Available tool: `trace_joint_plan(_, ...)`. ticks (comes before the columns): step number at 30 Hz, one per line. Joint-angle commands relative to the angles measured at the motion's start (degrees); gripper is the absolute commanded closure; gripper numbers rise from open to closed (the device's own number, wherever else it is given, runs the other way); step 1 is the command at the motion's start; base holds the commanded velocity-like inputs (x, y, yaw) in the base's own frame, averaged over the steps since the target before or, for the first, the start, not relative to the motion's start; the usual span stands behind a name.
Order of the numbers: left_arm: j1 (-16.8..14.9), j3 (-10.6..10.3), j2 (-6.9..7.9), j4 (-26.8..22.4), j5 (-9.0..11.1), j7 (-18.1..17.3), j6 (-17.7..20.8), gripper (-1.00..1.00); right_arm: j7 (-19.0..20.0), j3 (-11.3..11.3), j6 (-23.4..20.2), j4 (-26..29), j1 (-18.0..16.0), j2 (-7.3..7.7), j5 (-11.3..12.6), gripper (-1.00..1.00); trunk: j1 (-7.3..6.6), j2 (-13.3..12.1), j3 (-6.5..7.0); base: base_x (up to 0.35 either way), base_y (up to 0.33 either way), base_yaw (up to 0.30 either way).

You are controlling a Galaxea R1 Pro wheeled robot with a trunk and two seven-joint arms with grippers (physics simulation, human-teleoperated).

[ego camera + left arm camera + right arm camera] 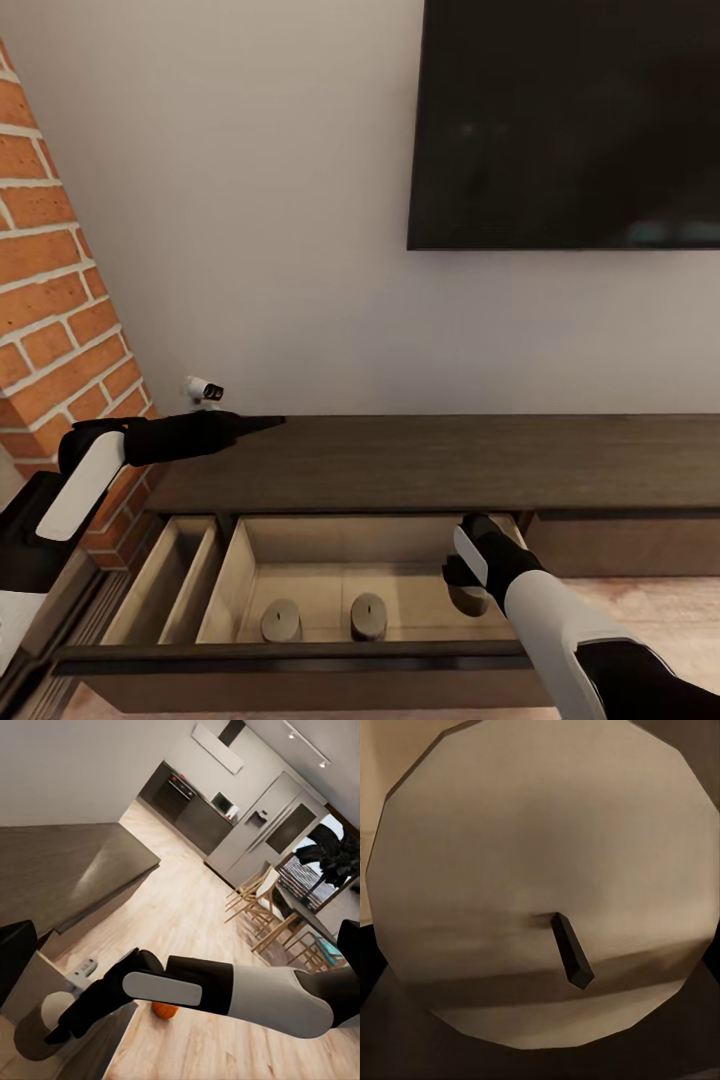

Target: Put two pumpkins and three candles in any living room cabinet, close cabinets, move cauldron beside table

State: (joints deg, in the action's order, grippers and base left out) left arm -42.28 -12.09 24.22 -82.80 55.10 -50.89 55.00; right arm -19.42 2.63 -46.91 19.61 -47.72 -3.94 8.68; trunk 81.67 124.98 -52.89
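Two candles (pixel 281 619) (pixel 368 614) are sitting side by side on the light tan floor of the cabinet's (pixel 430 462) pulled-out drawer (pixel 300 655), each a short grey-cream cylinder with a small dark wick. A third candle (pixel 468 598) is further right over the same drawer, partly covered by the right tool (pixel 468 580), which is reaching down onto it; in the right wrist view its pale round top (pixel 540 870) and tilted black wick (pixel 571 961) are sitting very close to the lens. Whether that tool is clenched on the candle or released, I cannot tell. The left tool (pixel 262 424) is hovering over the left end of the cabinet top, its fingers wide open and carrying nothing. In the left wrist view an orange pumpkin (pixel 164 1010) is lying on the wooden floor (pixel 180 907) just behind the right forearm.

The cabinet is running long and dark brown along a plain pale wall (pixel 250 200), with a brick column (pixel 50 300) at the left and a black screen (pixel 565 120) hanging above on the right. Beyond, a kitchen (pixel 195 802) and wooden chairs (pixel 259 900) are showing.
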Motion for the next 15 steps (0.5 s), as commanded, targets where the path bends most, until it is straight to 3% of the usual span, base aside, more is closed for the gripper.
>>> trace_joint_plan(1, 0.00, -0.01, -0.04, -0.03, 0.00, 0.00, 0.01, -1.00, -0.04, 0.01, -0.02, 0.00, 0.00, 0.00, -0.07, 1.00, 0.00, 0.00, 0.00, 0.129, 0.000, 0.000)
trace_joint_plan(9, 0.00, -0.08, -0.45, 0.01, 0.01, 0.00, 0.02, -1.00, 3.34, 0.08, -0.10, -0.16, -0.01, 0.22, -0.01, 1.00, 0.00, 0.00, 0.00, 0.273, 0.000, 0.000)
trace_joint_plan(15, 0.00, -0.09, -0.83, 0.01, 0.01, 0.00, 0.02, -1.00, 3.77, 0.25, -0.30, -0.19, -0.01, 0.03, 0.02, 1.00, 0.00, 0.00, 0.00, 0.044, 0.000, 0.000)
